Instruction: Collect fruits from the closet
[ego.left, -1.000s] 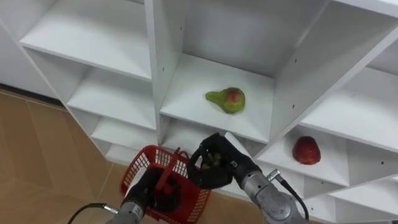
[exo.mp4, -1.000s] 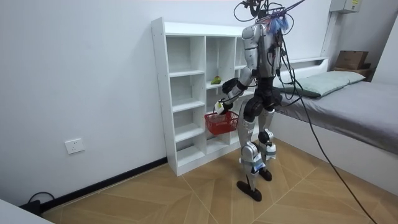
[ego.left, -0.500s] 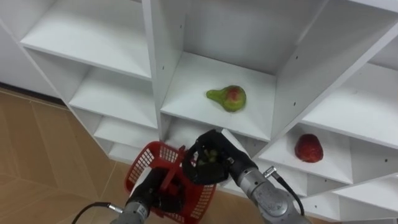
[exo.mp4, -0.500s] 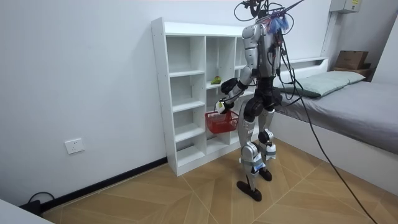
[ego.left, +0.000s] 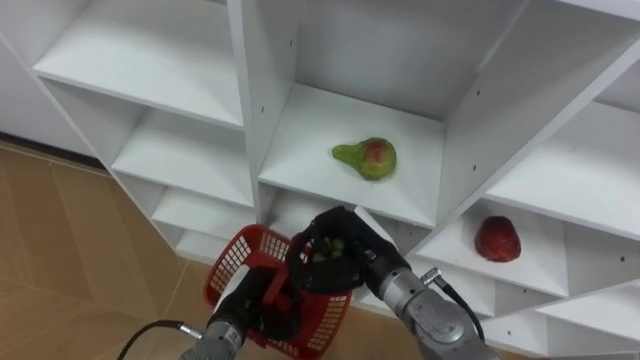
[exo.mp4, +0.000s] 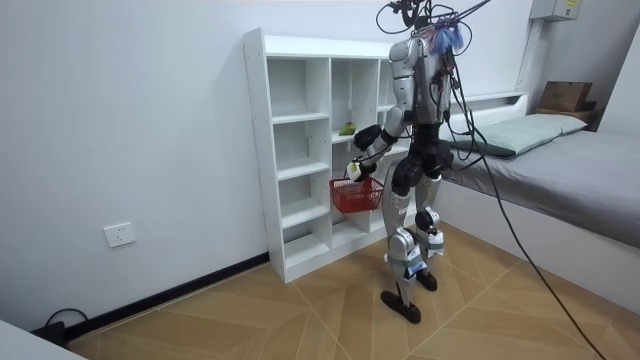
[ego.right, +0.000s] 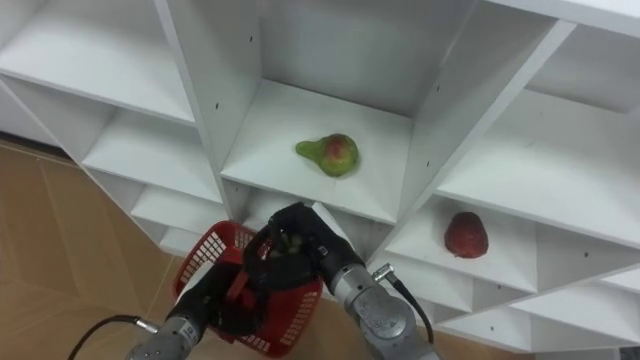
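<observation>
One small fruit (ego.left: 334, 250), right hand (ego.left: 352, 238) curled round it, now moved over red basket (ego.left: 232, 268) my left hand (ego.left: 252, 300) grips; drop due.

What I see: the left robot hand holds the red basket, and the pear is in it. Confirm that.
Wrong on the pear: it lies on the shelf above, not in the basket, as the left eye view shows. The left robot hand does hold the red basket.
</observation>
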